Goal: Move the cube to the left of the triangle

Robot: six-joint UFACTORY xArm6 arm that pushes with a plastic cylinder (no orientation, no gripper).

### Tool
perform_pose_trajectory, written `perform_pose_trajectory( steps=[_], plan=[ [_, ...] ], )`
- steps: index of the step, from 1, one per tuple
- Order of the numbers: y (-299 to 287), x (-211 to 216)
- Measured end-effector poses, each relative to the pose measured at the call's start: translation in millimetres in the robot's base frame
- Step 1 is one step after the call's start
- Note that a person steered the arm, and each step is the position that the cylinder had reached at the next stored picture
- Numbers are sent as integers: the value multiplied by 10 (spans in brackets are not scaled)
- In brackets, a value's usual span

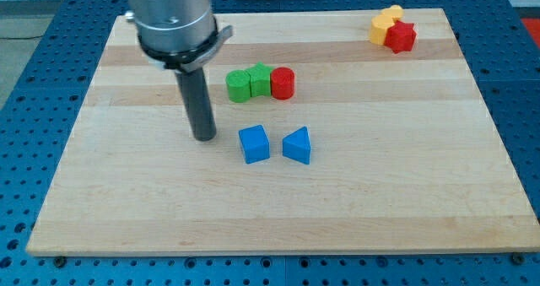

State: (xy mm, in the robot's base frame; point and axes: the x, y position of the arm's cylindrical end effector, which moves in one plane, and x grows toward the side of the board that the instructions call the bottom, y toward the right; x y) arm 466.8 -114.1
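Blue blocks are counted as two: one blue cube point(254, 143) is seen near the board's middle, and one blue triangle point(297, 145) lies just beside it on the view's right, a narrow gap being left between them. My tip point(204, 137) is planted on the wooden board point(405, 193) to the view's left of the cube, near it but apart, nothing being touched or held by the rod. Toward the view's top from the cube, three blocks are lined up touching: two green blocks point(240, 86) point(260, 80) and one red cylinder point(283, 83). At the top right corner, well apart, two yellow blocks are grouped with one red block point(401, 37).
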Motion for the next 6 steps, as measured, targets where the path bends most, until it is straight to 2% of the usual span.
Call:
perform_pose_trajectory(
  steps=[2, 6],
  plan=[
    [361, 209],
    [617, 215]
  ],
)
